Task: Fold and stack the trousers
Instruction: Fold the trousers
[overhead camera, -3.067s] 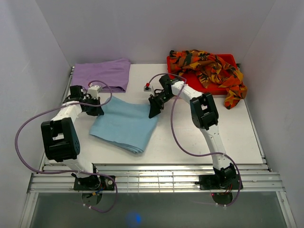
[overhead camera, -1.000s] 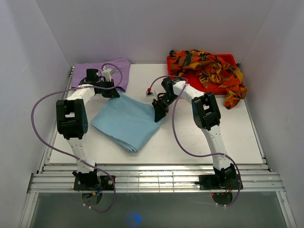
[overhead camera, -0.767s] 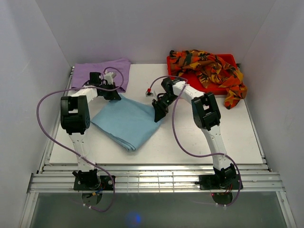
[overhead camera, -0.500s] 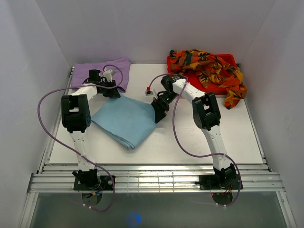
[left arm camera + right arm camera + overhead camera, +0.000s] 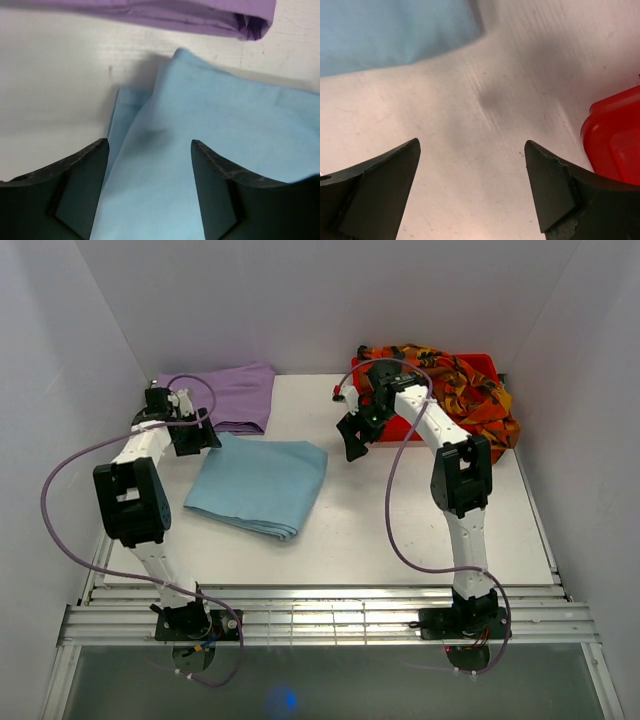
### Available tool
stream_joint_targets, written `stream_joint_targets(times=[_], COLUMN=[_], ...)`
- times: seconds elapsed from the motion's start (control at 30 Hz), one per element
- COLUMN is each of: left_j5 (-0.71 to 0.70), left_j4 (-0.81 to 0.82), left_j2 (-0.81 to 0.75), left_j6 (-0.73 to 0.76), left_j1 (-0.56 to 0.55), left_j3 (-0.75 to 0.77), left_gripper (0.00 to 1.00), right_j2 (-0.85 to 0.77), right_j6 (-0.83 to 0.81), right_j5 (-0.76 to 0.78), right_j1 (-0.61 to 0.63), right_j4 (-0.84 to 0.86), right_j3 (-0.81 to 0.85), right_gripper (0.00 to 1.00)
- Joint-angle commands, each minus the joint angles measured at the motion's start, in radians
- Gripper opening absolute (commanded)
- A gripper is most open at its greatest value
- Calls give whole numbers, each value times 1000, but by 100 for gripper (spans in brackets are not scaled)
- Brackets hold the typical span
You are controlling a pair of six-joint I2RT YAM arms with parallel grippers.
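The light blue trousers [image 5: 258,485] lie folded flat on the white table, left of centre. My left gripper [image 5: 203,439] hovers open at their back left corner; in the left wrist view its jaws stand apart over the blue trousers [image 5: 210,130], gripping nothing. The lilac trousers [image 5: 225,395] lie folded at the back left, and their edge [image 5: 150,12] shows just beyond the blue corner. My right gripper [image 5: 350,443] hangs open over bare table right of the blue trousers [image 5: 395,35]. The orange-red-black patterned trousers [image 5: 450,380] are heaped at the back right.
A red tray [image 5: 400,405] holds the patterned heap at the back right; its corner [image 5: 615,135] shows close to my right fingers. White walls close in the table [image 5: 400,520] on three sides. Purple cables loop beside both arms.
Both grippers have opened and let go of the blue trousers. The right gripper has pulled back toward the red tray, the left has drawn back to the left. The blue trousers now lie flat.
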Motion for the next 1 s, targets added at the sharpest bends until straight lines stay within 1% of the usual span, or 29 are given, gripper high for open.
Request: stream_joint_targets(times=[0.0, 0.1, 0.17, 0.2, 0.27, 0.4, 0.43, 0.47, 0.57, 0.6, 0.67, 0.7, 0.73, 0.77, 0.83, 0.87, 0.93, 0.97], left_j5=[12, 35, 70, 92, 122, 118, 127, 139, 174, 199, 245, 260, 292, 306, 351, 394, 425, 452], left_j4=[-60, -122, -172, -201, -232, -241, -240, -238, -254, -263, -266, -264, -264, -266, -277, -277, -265, -260], left_j2=[-183, -209, -195, -189, -169, -136, -122, -117, -103, -103, -119, -122, -123, -120, -114, -113, -117, -119], left_j6=[-82, -44, 31, 59, 184, 318, 342, 358, 332, 317, 291, 275, 234, 210, 167, 121, 76, 21], left_j1=[58, 104, 125, 130, 134, 134, 134, 133, 133, 130, 121, 121, 119, 119, 119, 121, 119, 119], left_j3=[-70, -113, -132, -153, -165, -228, -245, -251, -248, -248, -268, -277, -285, -291, -311, -320, -354, -366], left_gripper=[78, 80, 80, 80, 79, 76, 74, 64, 44, 31, 18, 7, 2, 0, 0, 0, 0, 0], right_j2=[-164, -250, -266, -269, -257, -183, -171, -159, -111, -103, -96, -96, -97, -99, -105, -111, -135, -142], right_j6=[92, 101, 126, 135, 152, 131, 126, 123, 101, 86, 60, 57, 54, 48, 31, 13, -1, -11], right_j5=[-163, -286, -393, -415, -444, -472, -473, -479, -482, -479, -456, -450, -427, -412, -375, -334, -288, -230], right_j1=[19, 62, 97, 110, 157, 235, 266, 277, 309, 311, 311, 312, 311, 311, 309, 308, 292, 286], right_j4=[35, 48, 67, 79, 104, 99, 102, 110, 108, 98, 101, 113, 122, 125, 130, 133, 160, 166], right_j3=[-58, -147, -185, -213, -219, -182, -175, -173, -173, -179, -217, -231, -245, -259, -297, -314, -384, -407], right_gripper=[90, 93, 95, 95, 96, 99, 100, 95, 92, 90, 86, 85, 83, 81, 78, 76, 73, 71])
